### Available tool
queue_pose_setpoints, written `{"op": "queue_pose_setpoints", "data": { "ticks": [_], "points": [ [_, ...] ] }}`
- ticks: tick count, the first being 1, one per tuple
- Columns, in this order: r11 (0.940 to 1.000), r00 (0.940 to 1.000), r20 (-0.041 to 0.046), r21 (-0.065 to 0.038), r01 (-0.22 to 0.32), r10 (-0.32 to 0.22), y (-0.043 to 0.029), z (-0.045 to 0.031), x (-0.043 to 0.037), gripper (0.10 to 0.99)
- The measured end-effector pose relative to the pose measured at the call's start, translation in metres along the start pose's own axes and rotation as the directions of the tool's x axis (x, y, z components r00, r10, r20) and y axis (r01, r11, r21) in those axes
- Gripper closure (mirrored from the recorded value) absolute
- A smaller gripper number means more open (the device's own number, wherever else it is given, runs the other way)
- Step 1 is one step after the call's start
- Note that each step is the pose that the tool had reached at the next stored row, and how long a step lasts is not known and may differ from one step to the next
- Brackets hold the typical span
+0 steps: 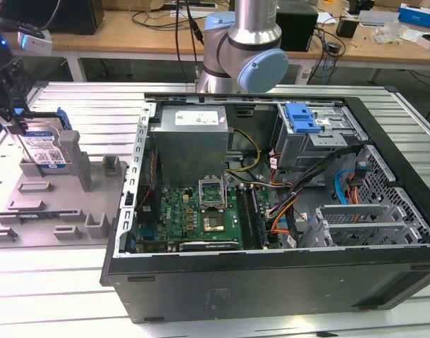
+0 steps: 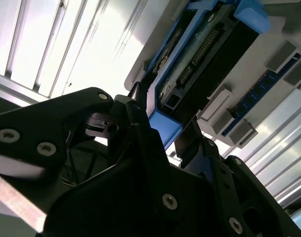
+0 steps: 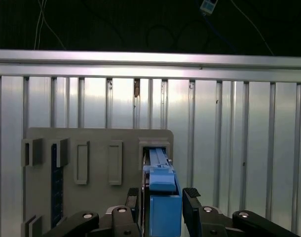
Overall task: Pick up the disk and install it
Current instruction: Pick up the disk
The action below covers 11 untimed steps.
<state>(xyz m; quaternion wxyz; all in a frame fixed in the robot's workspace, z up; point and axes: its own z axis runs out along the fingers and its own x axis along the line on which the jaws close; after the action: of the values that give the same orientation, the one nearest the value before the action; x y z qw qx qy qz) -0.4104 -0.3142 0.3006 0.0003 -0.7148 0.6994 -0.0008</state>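
Exterior view: disk [image 1: 44, 151] upright in grey holder [image 1: 74, 205], label [image 1: 40, 149] white-blue, print illegible. First wrist view: gripper [image 3: 163, 197] jaws apart, straddling disk, unclamped.

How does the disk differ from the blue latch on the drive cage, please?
The disk stands on edge in the grey holder outside the computer case; the blue latch lies flat atop the metal cage inside it. The disk shows a silver body with a label; the latch is all blue. Both have bright blue plastic.
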Motion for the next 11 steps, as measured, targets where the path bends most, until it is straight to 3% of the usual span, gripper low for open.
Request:
{"op": "queue_pose_setpoints", "data": {
  "ticks": [2, 3, 11],
  "points": [
    [1.0, 1.0, 0.0, 0.0, 0.0, 0.0, 0.0, 0.0007, 0.0, 0.62],
    [1.0, 1.0, 0.0, 0.0, 0.0, 0.0, 0.0, 0.0009, 0.0, 0.694],
    [1.0, 1.0, 0.0001, 0.0, 0.0, 0.0, 0.0001, 0.002, 0.0, 0.694]
  ]
}}
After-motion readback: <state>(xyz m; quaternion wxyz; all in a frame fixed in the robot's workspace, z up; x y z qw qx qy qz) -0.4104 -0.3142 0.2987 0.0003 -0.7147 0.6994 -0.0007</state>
